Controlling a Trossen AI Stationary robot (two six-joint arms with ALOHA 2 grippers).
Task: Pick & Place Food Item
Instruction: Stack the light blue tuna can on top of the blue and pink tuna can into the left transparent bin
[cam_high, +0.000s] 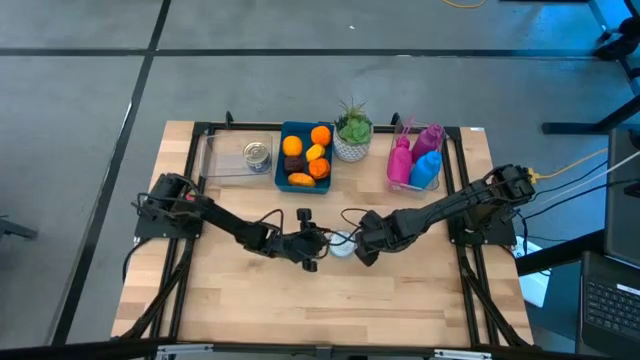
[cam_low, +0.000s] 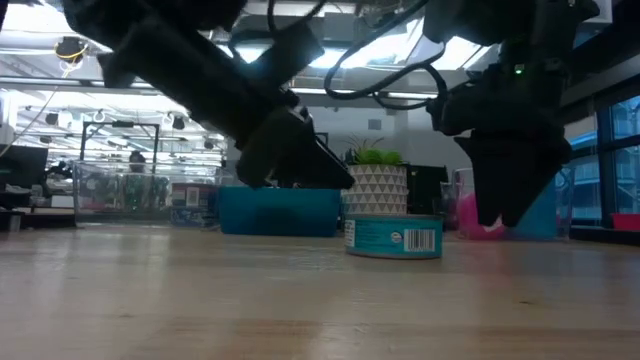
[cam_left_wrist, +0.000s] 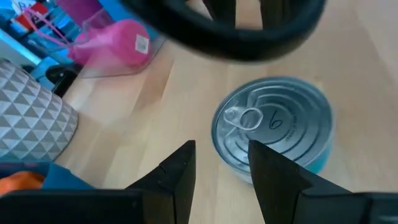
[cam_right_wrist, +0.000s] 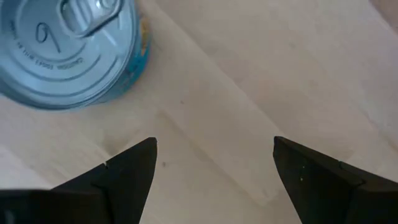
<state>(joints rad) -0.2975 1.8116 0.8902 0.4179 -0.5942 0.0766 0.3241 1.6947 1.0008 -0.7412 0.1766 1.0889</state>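
You've got the light wooden table (cam_high: 250, 290) with a blue rectangular bin (cam_high: 296, 133) of oranges, a clear plastic tray (cam_high: 225, 160) and a white patterned plant pot (cam_high: 352, 147) along the back. Both arms meet mid-table. The short teal-labelled tin can (cam_low: 394, 237) stands upright between them. Right gripper (cam_right_wrist: 214, 165) is spread wide, empty, beside the can. Left gripper (cam_left_wrist: 221, 171) is narrowed, holding nothing, just short of it.

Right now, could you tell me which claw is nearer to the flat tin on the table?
It is close, but the right claw looks slightly nearer, open just beside the tin. The left claw sits on the tin's other side, empty.
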